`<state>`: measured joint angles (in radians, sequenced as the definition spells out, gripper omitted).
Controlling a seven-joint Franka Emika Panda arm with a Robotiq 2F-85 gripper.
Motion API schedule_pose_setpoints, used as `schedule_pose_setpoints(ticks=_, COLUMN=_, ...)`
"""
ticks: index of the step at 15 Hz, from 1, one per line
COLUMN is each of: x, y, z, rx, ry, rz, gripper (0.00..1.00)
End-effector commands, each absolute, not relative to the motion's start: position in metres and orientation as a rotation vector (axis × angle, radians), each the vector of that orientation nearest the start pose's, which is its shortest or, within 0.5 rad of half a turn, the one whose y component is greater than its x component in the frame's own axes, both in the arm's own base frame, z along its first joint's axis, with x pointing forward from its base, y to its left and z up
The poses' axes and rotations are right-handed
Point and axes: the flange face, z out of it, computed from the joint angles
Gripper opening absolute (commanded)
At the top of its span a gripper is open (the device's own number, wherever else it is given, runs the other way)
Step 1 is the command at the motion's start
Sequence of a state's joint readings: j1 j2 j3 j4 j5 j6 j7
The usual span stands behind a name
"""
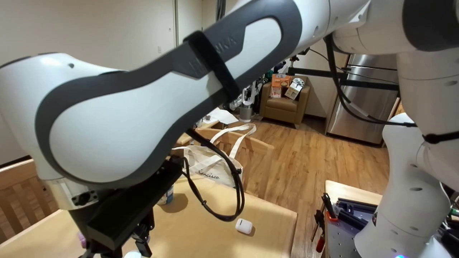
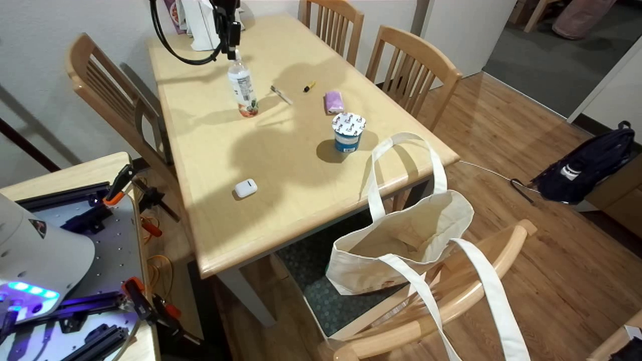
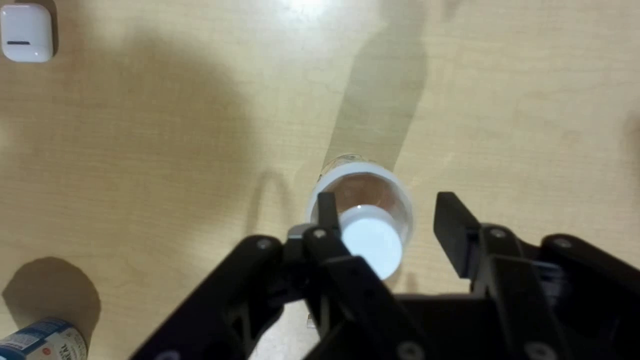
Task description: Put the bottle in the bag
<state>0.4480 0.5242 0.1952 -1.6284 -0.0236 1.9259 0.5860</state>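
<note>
Bottle [image 2: 243, 89] stands upright on the table [image 2: 296, 205], nearer the long edge with the single chair [image 2: 95, 103] than the opposite one, and well apart from the short edge where the bag [image 2: 368, 273] waits. It looks like smooth plastic, so likely slippery and apt to give a little when squeezed; how full it is I cannot tell, so allow for some weight. The neck just under its white cap [image 3: 374, 245] should be stiffest and the best hold, though a heavy bottle may swing from there.

Jaws are parted, the cap lying between them in the wrist view and closer to one finger [image 3: 327, 212]; whether it touches that finger I cannot tell. The gripper [image 3: 387, 220] points down over the bottle, and behind it the arm [image 1: 118, 132] reaches out above the table, its far end turned downward. Toward the bag's edge stands a lidded tub [image 2: 347, 134], easily knocked on a low crossing. The bag sits open-mouthed on another chair [image 2: 386, 338].
</note>
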Motion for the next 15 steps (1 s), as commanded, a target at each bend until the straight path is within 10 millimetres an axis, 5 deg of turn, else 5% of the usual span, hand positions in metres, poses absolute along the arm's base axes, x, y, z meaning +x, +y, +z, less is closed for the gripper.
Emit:
schedule_pose_setpoints(ticks=1, x=0.537, y=0.383, z=0.305, rx=-3.160, ry=-0.099, rz=0.339, gripper=0.84)
schedule_pose_setpoints(ticks=4, x=0.540, y=0.384, z=0.306, rx=-3.154, ry=-0.100, rz=0.303, gripper=0.99)
schedule_pose_setpoints(ticks=8, x=0.544, y=0.384, z=0.307, rx=-3.136, ry=-0.092, rz=0.276, gripper=1.00)
schedule_pose_setpoints(ticks=11, x=0.547, y=0.382, z=0.305, rx=-3.130, ry=-0.084, rz=0.267, gripper=0.68)
schedule_pose_setpoints(ticks=15, x=0.550, y=0.381, z=0.301, rx=-3.125, ry=-0.072, rz=0.264, gripper=0.41)
